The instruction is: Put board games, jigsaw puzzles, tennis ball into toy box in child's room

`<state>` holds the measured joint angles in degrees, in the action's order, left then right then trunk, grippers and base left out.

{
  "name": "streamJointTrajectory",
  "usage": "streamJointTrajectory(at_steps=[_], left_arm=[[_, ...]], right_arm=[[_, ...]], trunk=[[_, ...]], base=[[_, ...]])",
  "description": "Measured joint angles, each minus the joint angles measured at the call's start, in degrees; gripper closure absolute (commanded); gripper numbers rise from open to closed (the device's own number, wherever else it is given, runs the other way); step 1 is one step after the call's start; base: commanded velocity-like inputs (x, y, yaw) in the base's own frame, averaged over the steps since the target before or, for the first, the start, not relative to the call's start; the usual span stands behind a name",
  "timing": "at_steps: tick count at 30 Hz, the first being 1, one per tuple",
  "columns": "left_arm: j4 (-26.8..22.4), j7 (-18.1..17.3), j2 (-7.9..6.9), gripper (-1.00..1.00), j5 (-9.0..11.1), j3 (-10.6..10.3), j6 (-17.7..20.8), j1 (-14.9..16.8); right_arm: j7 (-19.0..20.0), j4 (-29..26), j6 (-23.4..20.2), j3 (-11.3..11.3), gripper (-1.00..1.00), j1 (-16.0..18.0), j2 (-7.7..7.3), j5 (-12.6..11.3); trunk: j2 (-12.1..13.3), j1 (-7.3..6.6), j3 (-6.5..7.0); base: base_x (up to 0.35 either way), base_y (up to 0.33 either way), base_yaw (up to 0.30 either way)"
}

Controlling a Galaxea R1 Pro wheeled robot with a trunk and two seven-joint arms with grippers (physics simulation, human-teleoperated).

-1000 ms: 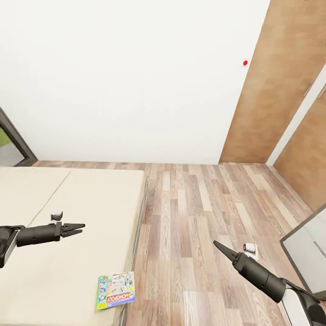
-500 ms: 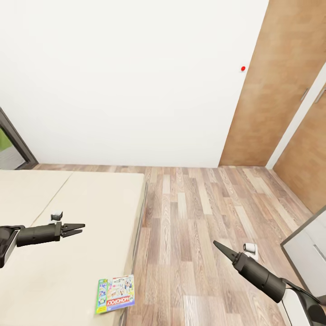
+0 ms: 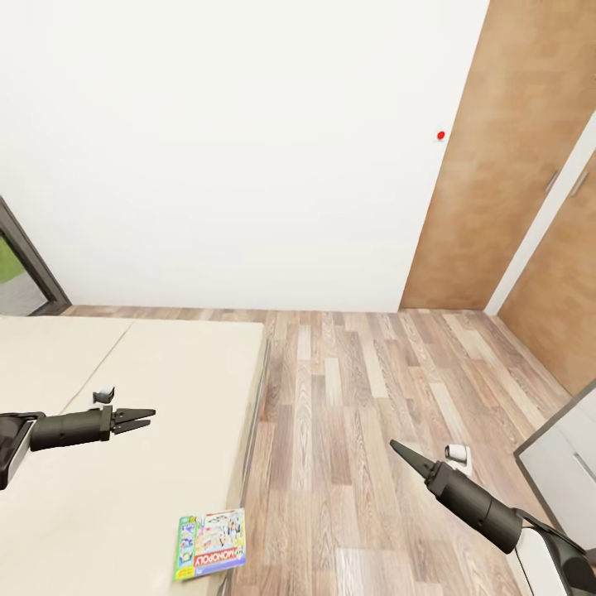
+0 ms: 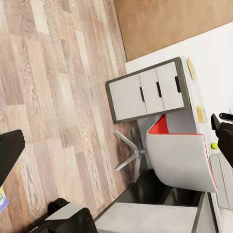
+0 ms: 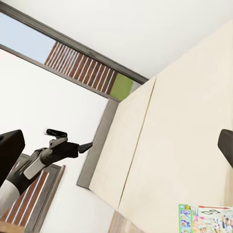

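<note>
From the head view, the Monopoly box (image 3: 211, 543) lies flat at the near corner of the bed (image 3: 149, 397), close to the mattress edge beside the wood floor (image 3: 356, 430). The left hand (image 3: 141, 417) hangs over the bed with its fingers spread open; the right hand (image 3: 401, 453) hangs over the floor, also spread wide open. Both carry nothing. To do this step well, I think the robot should come nearer and lower, then keep one hand spread when reaching for the box edge.

In the left wrist view, the worktop (image 4: 204, 73) with white drawers (image 4: 145, 94), a chair (image 4: 182, 155) and the tennis ball (image 4: 214, 145) are far off.

In the right wrist view, the game box (image 5: 206, 219) rests on the mattress.
</note>
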<state>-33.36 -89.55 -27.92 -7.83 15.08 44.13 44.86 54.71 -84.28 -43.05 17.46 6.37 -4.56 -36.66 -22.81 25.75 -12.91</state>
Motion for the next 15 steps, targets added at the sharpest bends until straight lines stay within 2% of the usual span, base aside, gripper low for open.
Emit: streamJointTrajectory(at_steps=[15], left_arm=[[0.0,0.0,0.02,-1.00,0.0,0.0,0.0,0.0]], right_arm=[[0.0,0.2,0.0,0.0,-1.00,0.0,0.00,0.1]], trunk=[[0.0,0.00,1.42]], base=[[0.000,0.000,0.000]])
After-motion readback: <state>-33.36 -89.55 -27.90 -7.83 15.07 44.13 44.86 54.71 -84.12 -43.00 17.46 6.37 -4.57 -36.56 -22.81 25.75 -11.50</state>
